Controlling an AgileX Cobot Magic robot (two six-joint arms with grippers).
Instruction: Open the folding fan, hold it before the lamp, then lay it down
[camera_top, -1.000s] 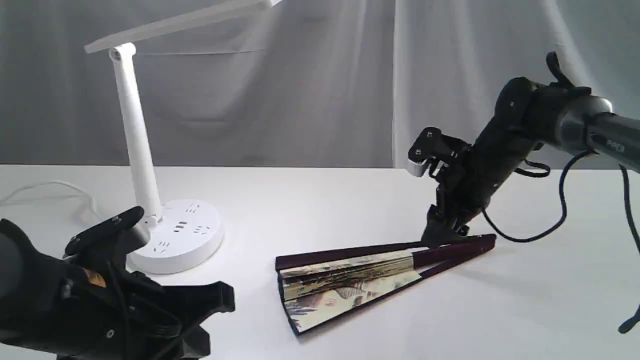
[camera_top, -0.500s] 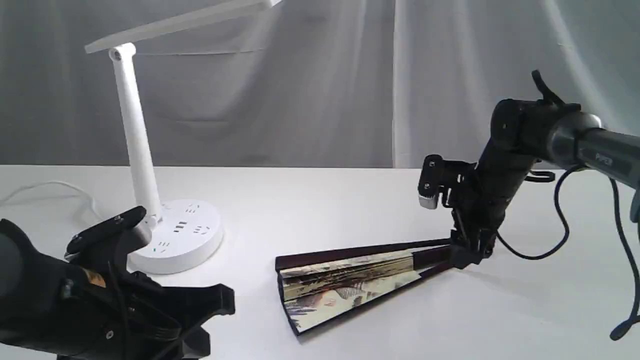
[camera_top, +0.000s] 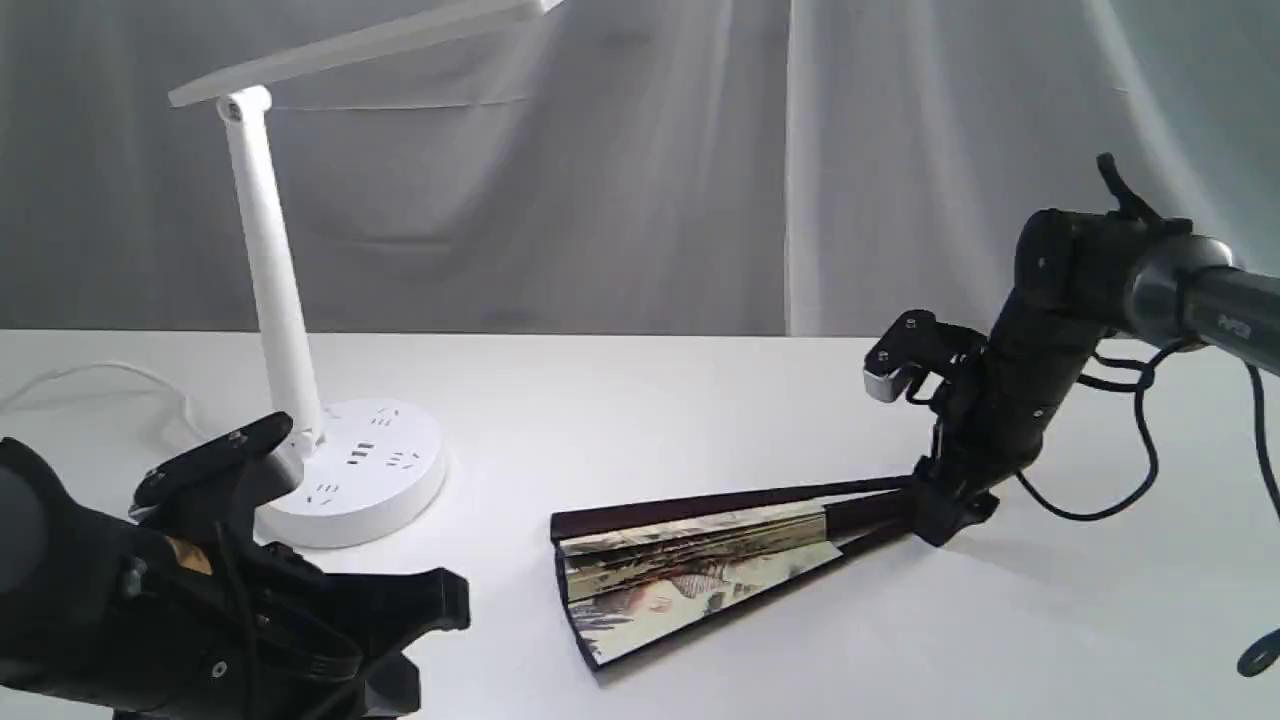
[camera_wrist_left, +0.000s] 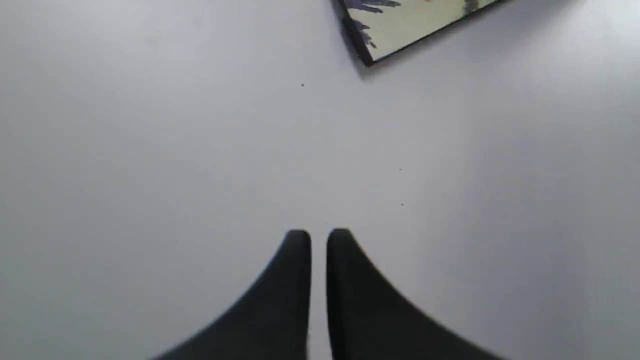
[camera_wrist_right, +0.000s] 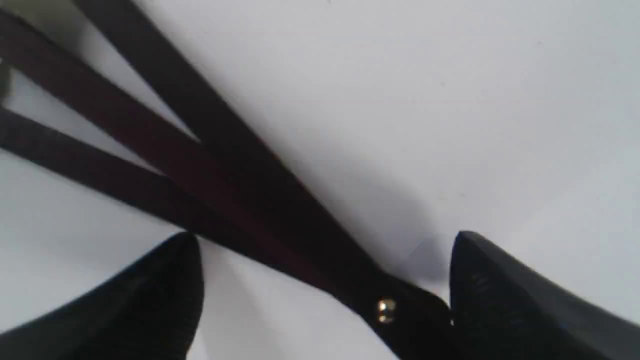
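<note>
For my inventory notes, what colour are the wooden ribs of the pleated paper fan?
The wooden ribs are dark maroon, clearest in the right wrist view.

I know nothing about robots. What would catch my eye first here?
A partly opened painted folding fan lies on the white table. The right hand, open, straddles its riveted pivot end. A tall white lamp stands at the exterior view's left.

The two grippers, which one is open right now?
The right gripper: its fingers stand wide apart, either side of the pivot end of the fan. The left gripper is shut, empty, over the table.
</note>
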